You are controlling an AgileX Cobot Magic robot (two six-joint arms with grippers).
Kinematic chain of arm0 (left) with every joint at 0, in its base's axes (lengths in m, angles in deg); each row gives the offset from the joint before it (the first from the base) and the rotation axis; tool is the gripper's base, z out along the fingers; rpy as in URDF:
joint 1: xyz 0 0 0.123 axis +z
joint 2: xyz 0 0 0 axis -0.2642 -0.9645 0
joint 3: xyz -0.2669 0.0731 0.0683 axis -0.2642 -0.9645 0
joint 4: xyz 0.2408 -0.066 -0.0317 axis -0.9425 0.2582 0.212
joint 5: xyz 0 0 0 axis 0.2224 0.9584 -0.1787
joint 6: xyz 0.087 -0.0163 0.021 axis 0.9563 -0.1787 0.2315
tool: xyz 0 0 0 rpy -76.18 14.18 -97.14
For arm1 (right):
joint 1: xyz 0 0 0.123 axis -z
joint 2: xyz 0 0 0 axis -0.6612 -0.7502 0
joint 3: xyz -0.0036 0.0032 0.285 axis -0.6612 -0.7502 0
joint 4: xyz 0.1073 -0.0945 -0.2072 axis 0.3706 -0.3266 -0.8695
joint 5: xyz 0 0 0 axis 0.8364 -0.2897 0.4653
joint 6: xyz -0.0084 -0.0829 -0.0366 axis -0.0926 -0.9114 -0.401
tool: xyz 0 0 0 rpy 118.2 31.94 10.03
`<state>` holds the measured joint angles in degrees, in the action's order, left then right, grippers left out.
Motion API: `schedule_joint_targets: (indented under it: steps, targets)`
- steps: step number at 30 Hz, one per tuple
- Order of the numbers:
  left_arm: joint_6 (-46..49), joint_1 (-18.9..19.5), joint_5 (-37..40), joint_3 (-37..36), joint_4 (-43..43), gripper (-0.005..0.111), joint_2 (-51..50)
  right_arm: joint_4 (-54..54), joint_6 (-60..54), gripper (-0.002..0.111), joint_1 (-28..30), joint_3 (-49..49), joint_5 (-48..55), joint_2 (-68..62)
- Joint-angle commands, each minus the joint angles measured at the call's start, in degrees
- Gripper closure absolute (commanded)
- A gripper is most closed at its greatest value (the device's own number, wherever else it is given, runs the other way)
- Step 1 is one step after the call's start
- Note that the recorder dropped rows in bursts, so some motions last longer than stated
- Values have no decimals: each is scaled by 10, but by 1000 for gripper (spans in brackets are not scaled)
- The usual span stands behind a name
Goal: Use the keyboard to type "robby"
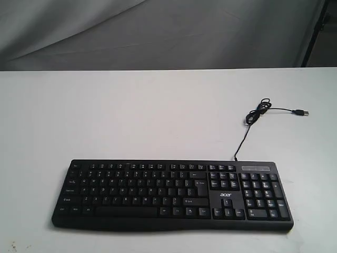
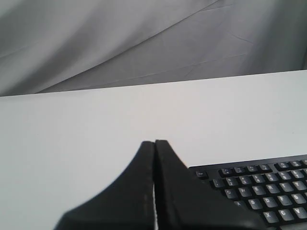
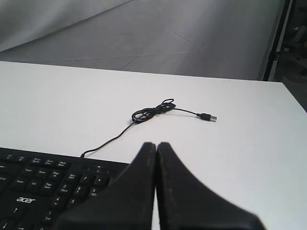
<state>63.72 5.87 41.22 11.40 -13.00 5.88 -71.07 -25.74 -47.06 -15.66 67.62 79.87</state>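
Starting on the left: the left claw [image 2: 154, 143] has its two black fingers pressed flat together, tips meeting in a thin seam. It hangs above the white tabletop [image 1: 131, 116], with the keyboard's Esc corner showing just beside it. A few small dark specks [image 1: 13, 246] mark the tabletop's near left corner.

Moving in, there's the keyboard [image 1: 174, 195], wide and black with white legends. It lies flat along the near edge of the tabletop, keys facing up, square to the edge. Across the main block of letters we reach the white acer logo [image 1: 225, 194] above the arrow keys, then the number pad [image 1: 263, 195] at the right end.

From the back edge near that pad, the thin black cable [image 1: 243, 138] climbs away across the tabletop. It knots into a small loose tangle, then runs right to the USB plug [image 1: 301, 112], which lies loose on the white surface. All of it sits behind the keyboard, well apart from the keys.

Now the right claw [image 3: 156, 144]: its fingers are closed tight against each other too, poised over the number-pad end, with the cable tangle beyond it.

Behind everything hangs a creased grey cloth [image 1: 158, 31], and at far right a dark post [image 1: 320, 29] stands past the tabletop's edge.
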Motion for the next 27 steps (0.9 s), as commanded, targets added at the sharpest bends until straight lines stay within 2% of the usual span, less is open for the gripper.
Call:
schedule_joint_targets:
  steps: [1,20,24,27]
  targets:
    - [-2,-4,-4,-2,-3,107,2,-7,1,108,4,-2,1,3]
    - [-2,-4,-4,-2,-3,107,2,2,1,108,4,0,22,3]
    - [-2,-4,-4,-2,-3,107,2,50,2,108,4,106,109,-25]
    - [-2,-4,-4,-2,-3,107,2,46,2,108,4,236,122,-129]
